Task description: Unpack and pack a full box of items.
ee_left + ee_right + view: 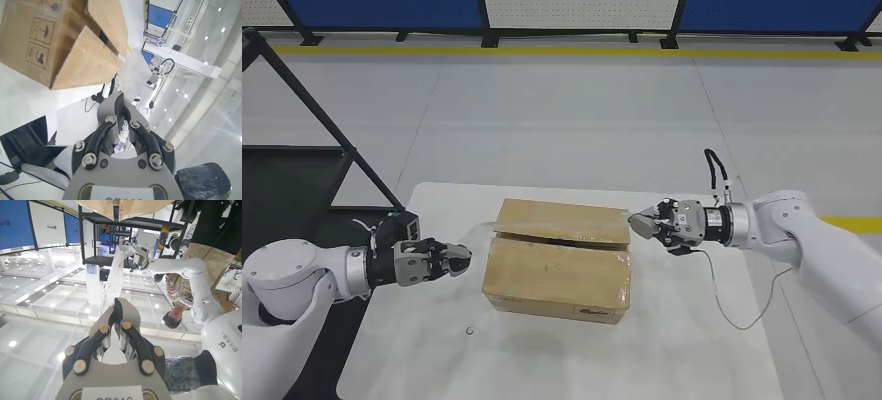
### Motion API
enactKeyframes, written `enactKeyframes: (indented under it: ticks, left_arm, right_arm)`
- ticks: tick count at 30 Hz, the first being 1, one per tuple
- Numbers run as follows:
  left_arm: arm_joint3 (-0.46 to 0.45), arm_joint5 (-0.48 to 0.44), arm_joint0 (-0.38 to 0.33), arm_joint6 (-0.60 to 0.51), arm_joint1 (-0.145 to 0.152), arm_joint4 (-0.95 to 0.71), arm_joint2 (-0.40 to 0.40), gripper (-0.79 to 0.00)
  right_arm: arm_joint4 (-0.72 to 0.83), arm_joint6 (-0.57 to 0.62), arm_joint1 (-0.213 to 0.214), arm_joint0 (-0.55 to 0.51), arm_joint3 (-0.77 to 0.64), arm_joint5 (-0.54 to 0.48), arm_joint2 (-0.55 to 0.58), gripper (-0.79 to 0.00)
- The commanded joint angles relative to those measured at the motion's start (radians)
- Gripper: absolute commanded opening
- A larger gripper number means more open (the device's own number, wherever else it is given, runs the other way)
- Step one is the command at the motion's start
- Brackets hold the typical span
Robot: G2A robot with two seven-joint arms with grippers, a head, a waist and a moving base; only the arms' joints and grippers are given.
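The white table (692, 350) fills the lower middle of the top view. The brown box (557, 265) sits at its centre. Its top flaps are folded in but not flat, with a dark slit between them.

The left arm (302, 275) comes in from the lower left edge of the frame. It lies nearly level, forearm pointing at the box's left side. The right arm (802, 235) enters from the right edge, also stretched out level, wrist toward the box's upper right corner.

A strip of clear film (115, 279) runs from one gripper to the other, and the box lies between them. The left gripper (460, 258) is just beside the box's left edge, and its fingers are pinched together on one end of the film (132, 75). The right gripper (639, 224) is near the box's upper right corner, fingers likewise clamped on the other end.

A tiny ring (471, 328) lies on the table, lower left of the box.
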Motion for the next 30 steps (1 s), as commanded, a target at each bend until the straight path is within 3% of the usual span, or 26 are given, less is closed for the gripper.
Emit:
enactKeyframes:
  ticks: [1,11,12,14,15,21,30]
  left_arm:
    - [0.006,0.011,-0.005,0.001,-0.001,0.000,0.008,-0.785]
    - [0.035,0.050,-0.040,-0.023,-0.005,-0.031,0.028,-0.785]
    - [0.038,0.052,-0.043,-0.024,-0.006,-0.034,0.030,-0.785]
    - [0.040,0.057,-0.049,-0.023,-0.007,-0.039,0.035,-0.785]
    - [0.041,0.058,-0.052,-0.023,-0.008,-0.042,0.038,-0.785]
    - [0.045,0.071,-0.064,-0.017,-0.012,-0.065,0.053,-0.785]
    - [0.075,0.122,-0.077,-0.009,-0.022,-0.131,0.080,-0.785]
  right_arm:
    - [0.025,-0.013,0.001,0.002,0.008,0.000,-0.013,-0.785]
    - [0.105,-0.082,0.024,0.021,-0.009,0.000,-0.096,-0.785]
    - [0.100,-0.076,0.027,0.024,-0.011,0.000,-0.101,-0.622]
    - [0.081,-0.065,0.030,0.030,-0.011,0.000,-0.112,-0.139]
    - [0.072,-0.051,0.032,0.033,-0.009,0.000,-0.113,0.000]
    - [0.009,0.046,0.036,0.038,0.002,0.000,-0.120,0.000]
    - [-0.046,0.098,0.030,0.055,0.027,0.000,-0.153,0.000]
